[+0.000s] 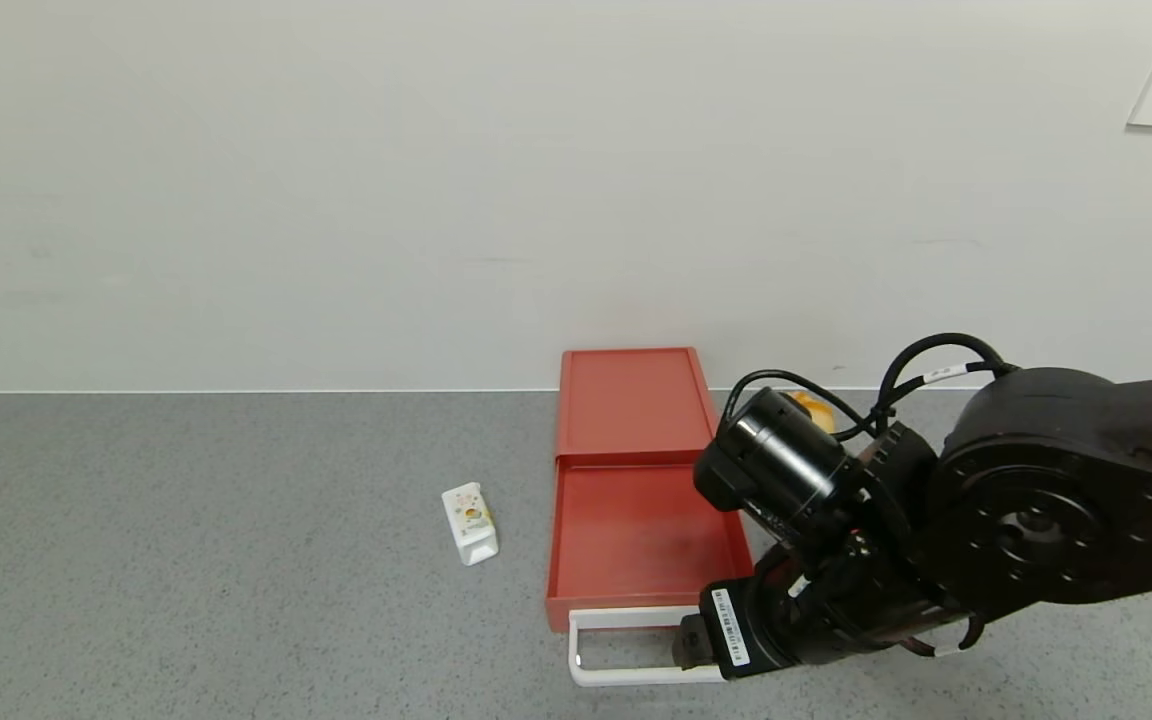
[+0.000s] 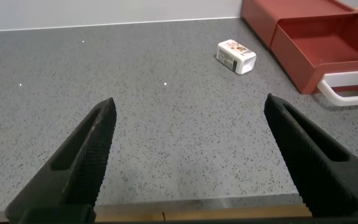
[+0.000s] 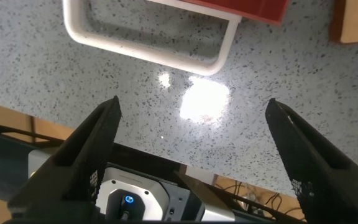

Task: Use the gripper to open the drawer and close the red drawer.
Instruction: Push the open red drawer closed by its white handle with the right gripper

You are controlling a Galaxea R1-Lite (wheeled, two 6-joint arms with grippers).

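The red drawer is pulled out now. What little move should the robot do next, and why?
Probably nudge the right gripper forward against the white loop handle to start pushing the tray shut. The drawer already stands open, and the open gripper sits right at the handle, apparently not gripping it.

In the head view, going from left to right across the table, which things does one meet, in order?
Small white carton → red drawer, pulled open, with its white loop handle → right gripper at the handle's right end. An orange thing behind the arm is mostly hidden.
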